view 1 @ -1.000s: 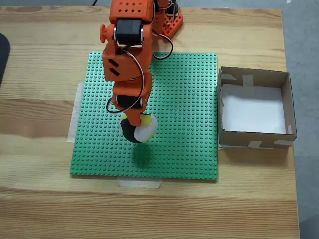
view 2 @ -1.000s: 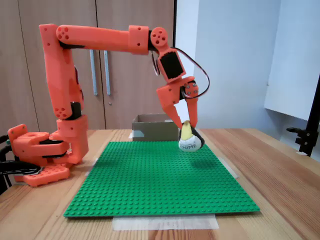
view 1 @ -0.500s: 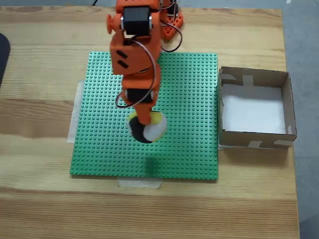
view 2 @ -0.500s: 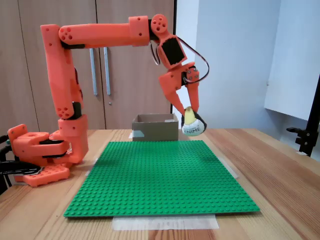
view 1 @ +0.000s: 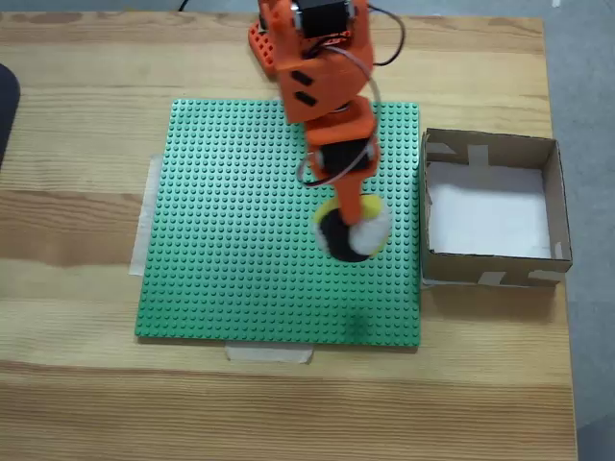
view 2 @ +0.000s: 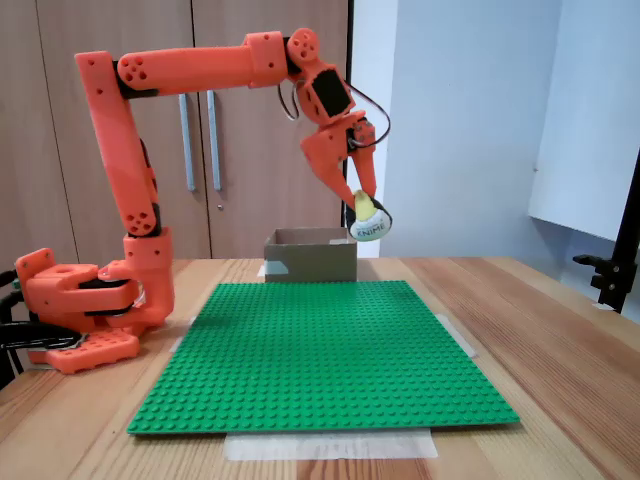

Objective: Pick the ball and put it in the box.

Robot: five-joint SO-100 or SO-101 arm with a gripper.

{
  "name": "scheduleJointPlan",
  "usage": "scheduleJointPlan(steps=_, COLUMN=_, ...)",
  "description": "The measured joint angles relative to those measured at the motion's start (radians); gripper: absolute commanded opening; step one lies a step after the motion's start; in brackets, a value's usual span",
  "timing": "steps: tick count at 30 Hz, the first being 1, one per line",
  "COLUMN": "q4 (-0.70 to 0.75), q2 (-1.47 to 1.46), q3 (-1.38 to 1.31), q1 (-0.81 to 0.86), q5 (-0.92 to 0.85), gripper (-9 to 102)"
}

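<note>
While the claw (view 2: 366, 207) clamps the ball (view 1: 354, 230) above the green baseplate (view 1: 240, 230), its fingertips stay hidden.

There is one ball (view 1: 354, 230); one box (view 1: 491, 210); one green studded plate (view 1: 231, 250); one orange arm (view 2: 150, 120). Behind stand two cupboard doors (view 2: 110, 180), each with one handle.

The arm (view 2: 130, 150) is matt orange plastic. The mat (view 1: 240, 240) is studded green plastic on a grained wood table (view 1: 77, 384). The box (view 1: 553, 206) is plain brown cardboard.
</note>
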Motion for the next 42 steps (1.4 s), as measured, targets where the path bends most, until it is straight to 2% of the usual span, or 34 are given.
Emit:
scheduleJointPlan(steps=24, q4=-0.018, q2=0.055, q3=0.0, q1=-0.426, q5=0.002, gripper=-1)
scheduleJointPlan(steps=31, q4=-0.037, q2=0.055, q3=0.0, q1=-0.494, q5=0.006, gripper=-1)
scheduleJointPlan(steps=42, q4=-0.044, q2=0.052, q3=0.0, q1=-0.503, q5=0.006, gripper=-1)
